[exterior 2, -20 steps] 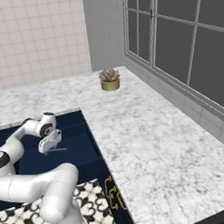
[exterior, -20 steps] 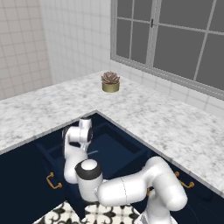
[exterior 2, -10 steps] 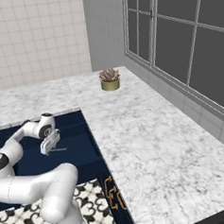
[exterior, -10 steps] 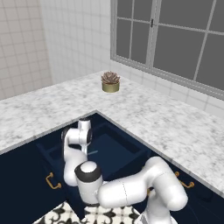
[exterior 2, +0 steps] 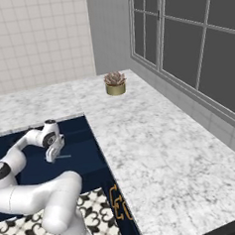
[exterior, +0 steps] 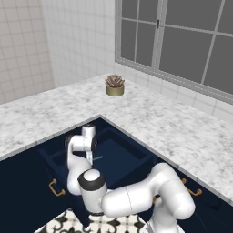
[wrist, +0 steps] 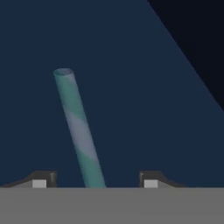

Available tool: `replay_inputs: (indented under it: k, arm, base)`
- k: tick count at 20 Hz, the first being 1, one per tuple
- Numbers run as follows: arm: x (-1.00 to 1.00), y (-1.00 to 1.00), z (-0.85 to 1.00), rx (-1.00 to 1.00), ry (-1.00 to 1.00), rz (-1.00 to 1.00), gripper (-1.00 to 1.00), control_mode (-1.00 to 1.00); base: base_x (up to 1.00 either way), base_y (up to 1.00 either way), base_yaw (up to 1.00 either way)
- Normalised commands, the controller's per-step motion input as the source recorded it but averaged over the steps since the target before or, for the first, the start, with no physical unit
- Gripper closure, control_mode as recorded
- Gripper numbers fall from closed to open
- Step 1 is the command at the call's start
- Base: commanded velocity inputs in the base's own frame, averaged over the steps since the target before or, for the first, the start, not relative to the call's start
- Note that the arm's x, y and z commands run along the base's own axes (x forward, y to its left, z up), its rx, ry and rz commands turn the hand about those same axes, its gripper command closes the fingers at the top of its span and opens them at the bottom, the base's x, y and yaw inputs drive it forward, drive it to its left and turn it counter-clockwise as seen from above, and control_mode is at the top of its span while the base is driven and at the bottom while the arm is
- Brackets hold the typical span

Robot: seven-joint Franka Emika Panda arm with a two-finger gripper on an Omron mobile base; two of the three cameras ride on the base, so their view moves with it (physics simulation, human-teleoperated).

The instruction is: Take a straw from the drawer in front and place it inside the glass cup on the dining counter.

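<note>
Straw (wrist: 81,131), striped teal and grey, lies on the floor of the open navy drawer (exterior: 129,157); the pincer (wrist: 95,181) is spread, fingertips (wrist: 40,179) either side of it.

Place: a home kitchen, rendered.
Desk: a speckled white-grey marble desk (exterior: 150,120) runs along two walls and meets in a corner.
Cabinets: dark navy fronts below it, with small brass handles (exterior: 55,187); an open navy drawer (exterior 2: 82,156) sits in the corner.
Walls: pale square tiles (exterior 2: 34,41) behind the desk.
Window: a large grey-framed window (exterior: 182,41) above the desk.
Decor: a potted succulent (exterior: 114,85) stands near the window.
Floor: black-and-white patterned tiles (exterior 2: 96,210).
</note>
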Motion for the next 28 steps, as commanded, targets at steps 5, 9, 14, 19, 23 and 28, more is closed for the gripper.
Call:
replay_inputs:
  k: [5, 9, 14, 19, 23, 28]
  arm:
    - [-0.14, 0.05, -0.98, 0.00, 0.00, 0.04, 1.00, -1.00]
    - [-0.46, 0.00, -0.69, 0.00, -0.08, 0.03, 1.00, -1.00]
    - [-0.49, 0.00, -0.07, 0.00, -0.10, 0.00, 1.00, -1.00]
    - [-0.74, -0.05, 0.80, 0.04, -0.14, 0.00, 1.00, -1.00]
    - [-0.74, -0.26, 1.00, 0.22, -0.09, 0.00, 1.00, -1.00]
    - [-0.32, -0.10, 1.00, 0.30, -0.01, -0.01, 1.00, -1.00]
  base:
    - [0.00, 0.00, 0.00]
    - [0.00, 0.00, 0.00]
    - [0.00, 0.00, 0.00]
    - [0.00, 0.00, 0.00]
    - [0.00, 0.00, 0.00]
    - [0.00, 0.00, 0.00]
